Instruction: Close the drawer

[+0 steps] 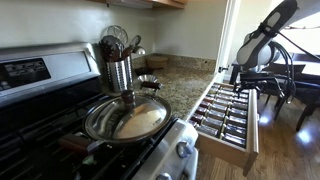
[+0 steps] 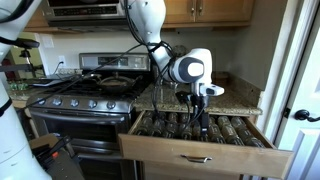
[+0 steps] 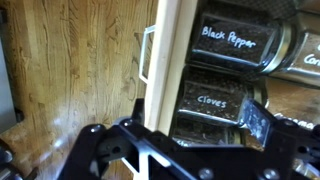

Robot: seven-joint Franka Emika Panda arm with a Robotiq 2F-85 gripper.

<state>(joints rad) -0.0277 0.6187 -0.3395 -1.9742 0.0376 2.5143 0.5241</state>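
Drawer (image 2: 205, 155) stands pulled out beside the stove (image 2: 95, 95), spice jars (image 3: 215, 100) showing. Hand (image 3: 172, 135) hangs open astride its front panel (image 3: 172, 60), so contact seems set; next comes a steady, straight push inward.

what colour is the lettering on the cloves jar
White on a black label on the cloves jar, clearest in the wrist view.

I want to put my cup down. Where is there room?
The bare granite counter between the pan and the open drawer is free. The drawer is packed with spice jars, and the fingers hang over it.
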